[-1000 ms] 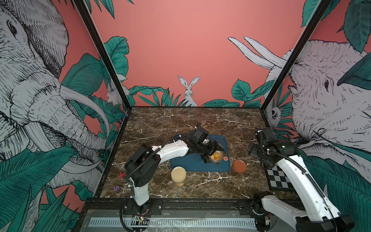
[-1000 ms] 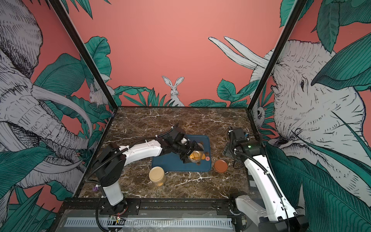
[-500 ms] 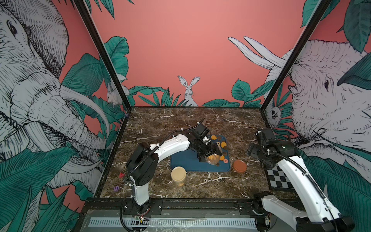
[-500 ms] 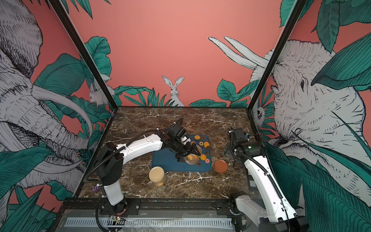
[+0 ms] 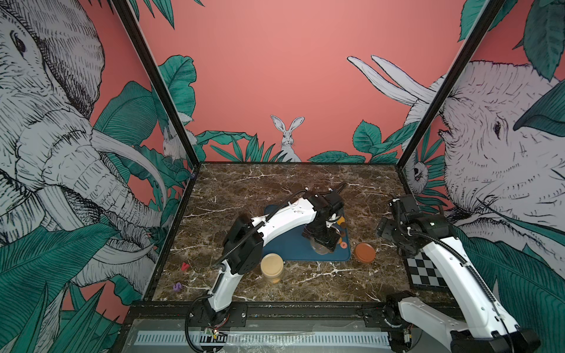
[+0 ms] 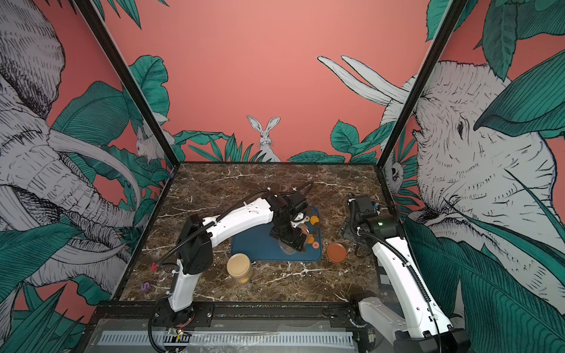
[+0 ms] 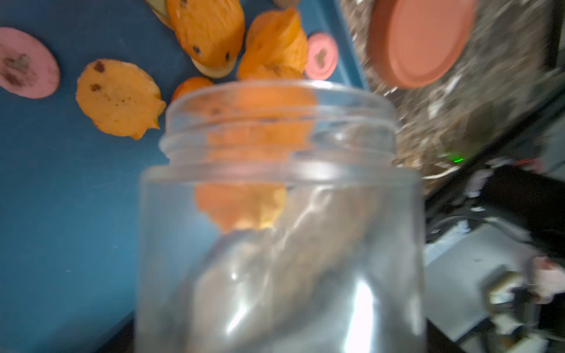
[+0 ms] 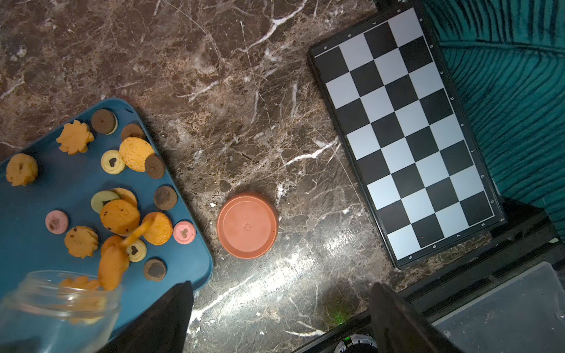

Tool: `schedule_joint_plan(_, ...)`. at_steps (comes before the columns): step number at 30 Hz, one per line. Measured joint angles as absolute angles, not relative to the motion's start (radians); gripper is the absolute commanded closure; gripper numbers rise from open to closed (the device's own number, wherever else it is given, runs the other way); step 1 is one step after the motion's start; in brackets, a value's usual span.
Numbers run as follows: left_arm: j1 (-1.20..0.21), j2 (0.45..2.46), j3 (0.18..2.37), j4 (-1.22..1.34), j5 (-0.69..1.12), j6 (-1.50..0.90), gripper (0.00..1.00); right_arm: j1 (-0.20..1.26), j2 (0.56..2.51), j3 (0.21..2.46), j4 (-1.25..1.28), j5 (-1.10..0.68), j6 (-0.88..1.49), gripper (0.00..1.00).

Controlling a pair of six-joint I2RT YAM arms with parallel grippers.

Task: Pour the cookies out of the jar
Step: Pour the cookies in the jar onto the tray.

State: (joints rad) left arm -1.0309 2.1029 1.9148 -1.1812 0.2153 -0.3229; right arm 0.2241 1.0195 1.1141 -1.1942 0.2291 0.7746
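Note:
My left gripper [image 5: 321, 236] is shut on the clear jar [image 5: 321, 247], held nearly level over the blue tray [image 5: 287, 247]. In the left wrist view the jar [image 7: 275, 214] fills the frame and hides the fingers, and orange cookies slide through its neck. Several cookies [image 8: 119, 217], orange, brown and pink, lie scattered on the tray [image 8: 30, 211] beyond the jar's mouth [image 8: 58, 302]. A few show in both top views [image 6: 313, 219]. My right gripper [image 8: 279, 285] hangs open over bare marble to the right of the tray, holding nothing.
An orange lid [image 8: 247, 226] lies on the marble just right of the tray. A second jar with a cream lid [image 5: 271, 267] stands in front of the tray. A chessboard [image 8: 406, 137] lies by the right wall. Two small letters [image 5: 184, 266] sit at the left edge.
The left gripper has turned the jar from steeply mouth-down to nearly level and drawn it toward the front of the tray. Cookies have spilled onto the tray. The right arm has not moved.

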Motion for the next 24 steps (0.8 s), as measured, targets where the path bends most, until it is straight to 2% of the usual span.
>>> schedule_joint_plan(14,-1.131,2.133,2.062,-1.359,-0.240,-0.114,1.00,0.220,1.021,1.125,-1.195,0.229,0.775,0.08)
schedule_joint_plan(17,-1.149,2.080,1.957,-1.294,-0.275,-0.067,1.00,0.220,1.019,1.125,-1.194,0.230,0.777,0.08)
schedule_joint_plan(24,-1.206,2.096,1.941,-1.325,-0.347,-0.022,1.00,0.220,1.018,1.125,-1.194,0.231,0.778,0.08)
